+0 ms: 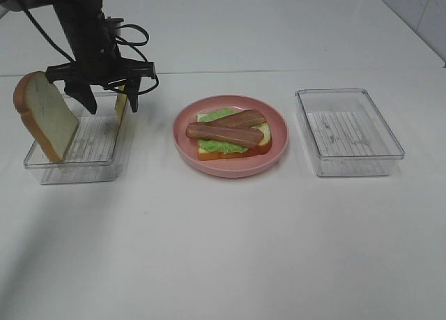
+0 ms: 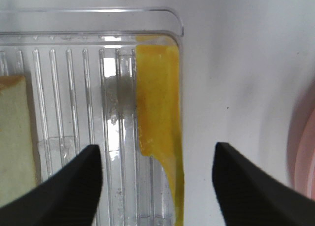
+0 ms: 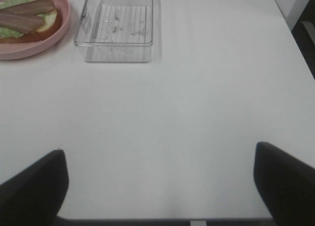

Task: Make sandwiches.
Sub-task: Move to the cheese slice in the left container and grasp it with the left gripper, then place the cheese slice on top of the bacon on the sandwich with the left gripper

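Yellow cheese (image 2: 157,103) at tray (image 2: 98,10) edge; left gripper (image 2: 157,148) astride, seemingly apart

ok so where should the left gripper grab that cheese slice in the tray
Take the cheese slice by its top edge, coming straight down from above, one finger on each flat face. It stands on edge against the tray wall nearest the plate and seems to rise above the rim, so only that strip is free to pinch. The left gripper hangs open astride it.
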`<state>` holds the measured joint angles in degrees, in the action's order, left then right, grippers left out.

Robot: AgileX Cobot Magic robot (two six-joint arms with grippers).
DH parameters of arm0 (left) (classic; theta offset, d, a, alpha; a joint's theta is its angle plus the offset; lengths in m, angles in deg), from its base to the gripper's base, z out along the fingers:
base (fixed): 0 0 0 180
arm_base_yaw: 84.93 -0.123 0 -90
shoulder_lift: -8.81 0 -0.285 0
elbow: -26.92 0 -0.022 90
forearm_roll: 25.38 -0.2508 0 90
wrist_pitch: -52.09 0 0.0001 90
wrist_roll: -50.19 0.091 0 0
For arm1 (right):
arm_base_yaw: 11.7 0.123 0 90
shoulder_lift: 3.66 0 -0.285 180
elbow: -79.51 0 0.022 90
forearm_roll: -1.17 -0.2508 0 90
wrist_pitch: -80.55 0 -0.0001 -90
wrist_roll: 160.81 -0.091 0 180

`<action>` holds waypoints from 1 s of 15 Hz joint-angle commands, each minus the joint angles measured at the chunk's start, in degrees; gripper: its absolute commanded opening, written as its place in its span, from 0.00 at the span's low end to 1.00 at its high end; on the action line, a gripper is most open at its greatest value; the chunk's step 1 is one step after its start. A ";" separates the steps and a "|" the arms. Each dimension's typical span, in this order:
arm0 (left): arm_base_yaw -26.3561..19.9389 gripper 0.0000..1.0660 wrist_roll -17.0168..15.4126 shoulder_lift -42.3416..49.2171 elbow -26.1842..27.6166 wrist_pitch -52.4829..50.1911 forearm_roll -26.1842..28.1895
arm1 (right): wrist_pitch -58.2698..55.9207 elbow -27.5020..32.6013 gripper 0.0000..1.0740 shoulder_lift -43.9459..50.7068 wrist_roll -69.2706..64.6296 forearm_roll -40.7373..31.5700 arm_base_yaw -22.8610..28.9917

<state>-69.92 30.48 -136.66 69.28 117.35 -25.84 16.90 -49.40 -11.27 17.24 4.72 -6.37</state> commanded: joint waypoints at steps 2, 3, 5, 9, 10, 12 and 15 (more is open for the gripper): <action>-0.06 0.15 -0.63 -0.11 -0.17 -1.95 0.46 | 0.63 0.23 0.92 1.78 0.69 0.17 -0.40; -0.06 0.08 -0.63 -0.11 -0.17 -2.18 0.46 | 0.63 0.23 0.92 1.78 0.69 0.17 -0.40; -0.06 0.00 -0.63 -0.11 -0.17 -2.58 0.46 | 0.63 0.23 0.92 1.78 0.69 0.17 -0.40; -0.06 0.00 -1.72 0.52 -0.17 -1.55 0.46 | 0.63 0.23 0.92 1.78 0.69 0.17 -0.40; -0.06 0.00 -1.72 0.69 -0.17 -1.49 0.46 | 0.63 0.23 0.92 1.78 0.69 0.17 -0.40; -0.06 0.00 -1.43 2.58 -0.17 -0.74 0.46 | 0.63 0.23 0.92 1.78 0.69 0.17 -0.40; 0.00 0.00 -0.57 3.90 3.90 4.58 1.38 | 0.63 0.23 0.92 1.78 0.69 0.17 -0.40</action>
<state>-69.92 29.79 -133.62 73.17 120.56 -24.93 16.90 -49.40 -11.27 17.24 4.72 -6.37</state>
